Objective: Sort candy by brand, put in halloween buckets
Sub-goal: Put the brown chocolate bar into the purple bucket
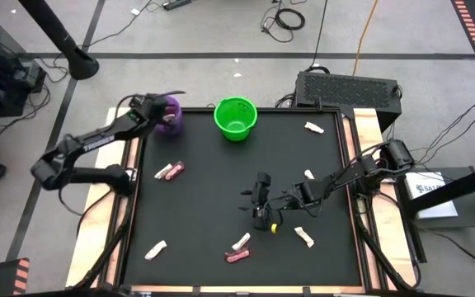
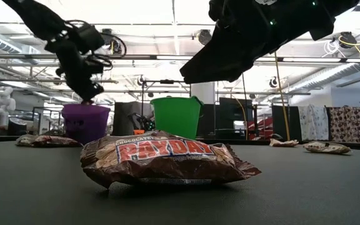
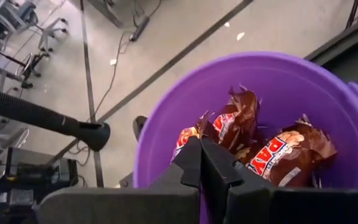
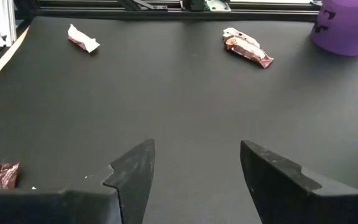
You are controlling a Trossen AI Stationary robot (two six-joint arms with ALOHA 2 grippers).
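The purple bucket (image 1: pixel 171 115) and the green bucket (image 1: pixel 236 117) stand at the table's far edge. My left gripper (image 1: pixel 165 109) hangs over the purple bucket, shut, with brown-red candy bars (image 3: pixel 284 155) inside the bucket below it. My right gripper (image 1: pixel 260 205) hovers open over the middle of the mat, with bare mat between its fingers (image 4: pixel 197 155). Loose bars lie scattered: a pink-and-white pair (image 1: pixel 169 171), a white one (image 1: pixel 155 247), a white and a red one (image 1: pixel 239 249), and white ones (image 1: pixel 303 237) (image 1: pixel 313 127). A brown-red bar (image 2: pixel 164 159) lies flat on the mat close to the low camera. My left gripper is shut on a brown-red candy bar (image 3: pixel 229 118) at its near end, coming from above and pointing down into the purple bucket. The fingertips (image 3: pixel 197 149) hide the place of contact. The bar hangs inside the bucket's rim, above the other bars.
A black box (image 1: pixel 349 87) sits beyond the table's far right corner. Wooden strips (image 1: pixel 368 132) border the black mat on the left and right. Bare mat lies between the two buckets and my right gripper. A small yellow bit (image 1: pixel 275 225) lies beside my right gripper.
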